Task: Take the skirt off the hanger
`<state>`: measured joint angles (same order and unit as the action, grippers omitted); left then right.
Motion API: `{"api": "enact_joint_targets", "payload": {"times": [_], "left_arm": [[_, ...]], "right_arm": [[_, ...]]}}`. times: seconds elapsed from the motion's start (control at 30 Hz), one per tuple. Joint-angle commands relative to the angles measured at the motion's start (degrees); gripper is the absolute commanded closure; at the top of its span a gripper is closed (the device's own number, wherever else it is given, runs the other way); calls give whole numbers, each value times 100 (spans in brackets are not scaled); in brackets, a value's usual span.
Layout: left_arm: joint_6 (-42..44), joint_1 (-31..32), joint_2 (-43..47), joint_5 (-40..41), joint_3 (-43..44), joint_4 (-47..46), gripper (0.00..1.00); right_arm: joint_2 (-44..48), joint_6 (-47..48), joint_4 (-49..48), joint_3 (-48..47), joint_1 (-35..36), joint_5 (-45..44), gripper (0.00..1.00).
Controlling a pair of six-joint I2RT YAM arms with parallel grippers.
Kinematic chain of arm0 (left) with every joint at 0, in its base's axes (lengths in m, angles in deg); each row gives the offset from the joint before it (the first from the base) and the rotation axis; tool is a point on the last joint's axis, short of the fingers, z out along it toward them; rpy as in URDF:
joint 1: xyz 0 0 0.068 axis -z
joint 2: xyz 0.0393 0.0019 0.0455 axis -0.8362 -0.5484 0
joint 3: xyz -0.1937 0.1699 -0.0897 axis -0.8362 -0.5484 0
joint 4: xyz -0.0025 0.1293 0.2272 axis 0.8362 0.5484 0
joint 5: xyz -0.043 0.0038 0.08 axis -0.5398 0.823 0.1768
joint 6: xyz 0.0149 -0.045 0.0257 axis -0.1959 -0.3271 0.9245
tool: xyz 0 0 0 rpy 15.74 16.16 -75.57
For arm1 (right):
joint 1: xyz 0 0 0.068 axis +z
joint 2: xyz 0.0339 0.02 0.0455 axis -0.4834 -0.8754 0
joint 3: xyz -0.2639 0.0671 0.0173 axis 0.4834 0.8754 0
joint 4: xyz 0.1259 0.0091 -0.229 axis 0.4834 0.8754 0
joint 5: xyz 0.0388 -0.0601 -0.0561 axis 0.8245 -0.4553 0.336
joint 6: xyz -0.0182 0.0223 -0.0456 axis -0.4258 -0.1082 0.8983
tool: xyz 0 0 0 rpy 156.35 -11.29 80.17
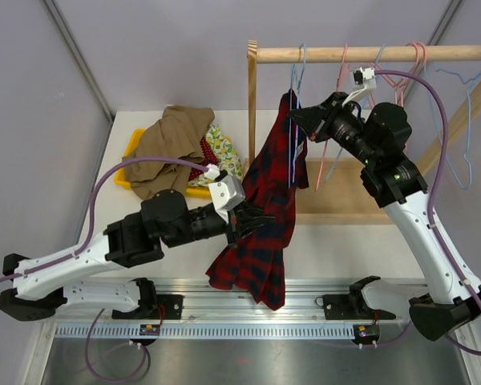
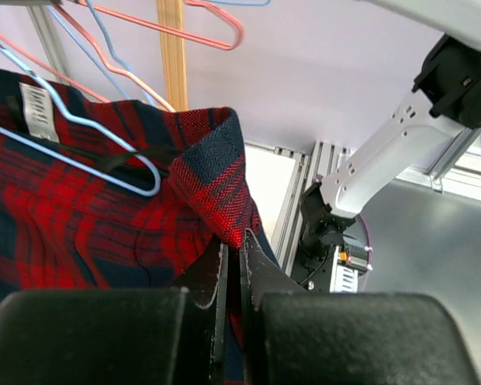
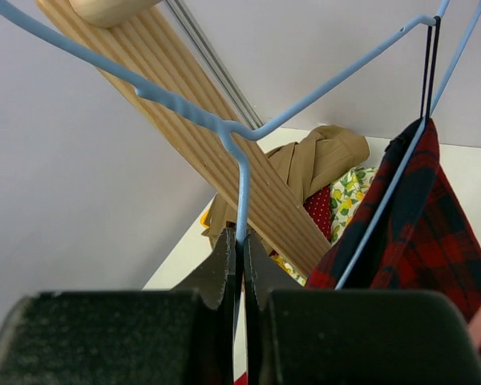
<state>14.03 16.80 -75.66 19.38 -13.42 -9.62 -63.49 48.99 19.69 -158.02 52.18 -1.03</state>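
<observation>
A: Holding both ends. Left gripper (image 1: 244,218) jaws are closed on a fold of the skirt (image 1: 266,188), coming in from its 9 o'clock side.
B: Right one?
A: Right gripper (image 1: 302,118) jaws are pinched shut on the hanger (image 3: 239,180) wire, at the skirt's 1 o'clock in the top view. Probably bracing the hanger so the left can tug cloth without it swinging.
B: Skirt location?
A: On the hanger, a black loop over one corner, below the wooden rail (image 1: 369,54). The hem drapes toward 6 o'clock, over the near edge of the worktop (image 1: 337,241).
B: Done?
A: No, loop not off yet. Other side is hidden, can't tell. Pink hangers (image 1: 342,76) at 3 o'clock could snag.
</observation>
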Motion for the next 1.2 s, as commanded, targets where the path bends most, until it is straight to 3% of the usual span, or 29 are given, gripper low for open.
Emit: {"api": "enact_joint_targets", "payload": {"times": [0.0,0.4,0.53,0.63,0.8,1.0,1.17], "left_arm": [[40,117,-168,-423,391,-340,100],[-461,504,-257,-275,-909,-867,100],[-329,504,-424,1022,-884,-622,100],[-57,495,-643,1980,-576,-463,100],[480,92,-1231,2635,476,-199,100],[760,-1103,-1952,2722,1576,152,100],[989,-2017,-2507,3715,2527,978,100]], "right_arm": [[-96,424,-705,-305,-15,-276,100],[-78,170,357,-1719,-15,-91,100],[-70,-234,1429,-2248,-15,66,100],[272,-613,2080,-2091,-15,111,100],[809,-631,4012,-2108,-15,-21,100],[1371,-517,5542,-1959,-15,391,100],[1766,-569,5984,-2020,-6,1498,100]]}}
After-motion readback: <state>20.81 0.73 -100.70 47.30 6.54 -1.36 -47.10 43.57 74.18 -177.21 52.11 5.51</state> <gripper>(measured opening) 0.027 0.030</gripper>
